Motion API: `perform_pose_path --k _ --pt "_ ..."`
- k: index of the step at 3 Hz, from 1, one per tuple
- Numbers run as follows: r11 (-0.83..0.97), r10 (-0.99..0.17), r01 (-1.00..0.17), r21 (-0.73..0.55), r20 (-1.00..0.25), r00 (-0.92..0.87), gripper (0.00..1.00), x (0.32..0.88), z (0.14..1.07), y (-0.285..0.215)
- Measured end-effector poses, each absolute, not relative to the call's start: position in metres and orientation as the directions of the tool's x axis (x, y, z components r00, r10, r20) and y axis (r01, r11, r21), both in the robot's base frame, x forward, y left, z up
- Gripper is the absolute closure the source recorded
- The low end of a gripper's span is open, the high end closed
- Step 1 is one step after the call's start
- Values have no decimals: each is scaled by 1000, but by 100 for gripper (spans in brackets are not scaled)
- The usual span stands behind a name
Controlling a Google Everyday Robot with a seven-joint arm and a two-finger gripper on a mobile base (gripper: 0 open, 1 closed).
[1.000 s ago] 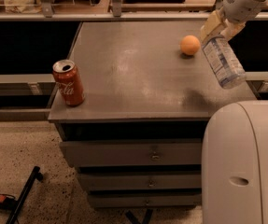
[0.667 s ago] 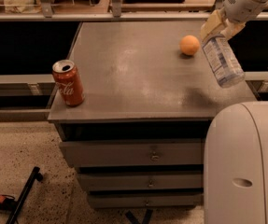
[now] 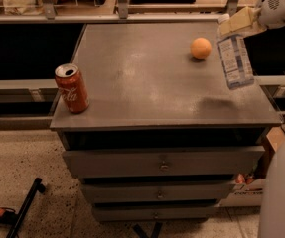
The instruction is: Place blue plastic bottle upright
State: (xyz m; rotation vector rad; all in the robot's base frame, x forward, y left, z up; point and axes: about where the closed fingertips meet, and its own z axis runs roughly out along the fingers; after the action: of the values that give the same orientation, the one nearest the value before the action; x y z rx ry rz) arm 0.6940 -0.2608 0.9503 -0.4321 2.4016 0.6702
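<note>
The claw (image 3: 237,23) sits at the upper right of the camera view, at the end of the white arm (image 3: 281,4) that comes in from the right edge. Its pale fingers (image 3: 241,19) are drawn in and clamped around the top of the blue plastic bottle (image 3: 235,58), just below the white cap (image 3: 224,18) — a firm grip, with no gap showing between fingers and plastic.

The bottle hangs from that grip cap-up, close to upright but leaning a little, its base tipped toward the right. It is held in the air over the right side of the bench (image 3: 142,78); the base does not touch the grey top, and a soft shadow (image 3: 216,103) lies on the surface apart from it, lower and to the left.

An orange ball (image 3: 200,47) rests on the bench just to the left of the bottle, not touching it. A red can (image 3: 72,88) stands upright at the front left corner — well apart from both. Below the top, the bench has a stack of drawers (image 3: 162,162).
</note>
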Motion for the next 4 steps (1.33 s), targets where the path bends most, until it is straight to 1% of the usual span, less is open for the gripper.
perform_pose_path --k 1,2,3,4 --pt "713 -106 -588 381 -771 -628 100 685 964 -266" --pt "664 -142 -667 338 -819 -556 100 682 969 -253" --pt "657 -138 -688 308 -848 -512 100 685 969 -255" --pt "609 -94 -748 262 -913 -396 100 689 973 -260"
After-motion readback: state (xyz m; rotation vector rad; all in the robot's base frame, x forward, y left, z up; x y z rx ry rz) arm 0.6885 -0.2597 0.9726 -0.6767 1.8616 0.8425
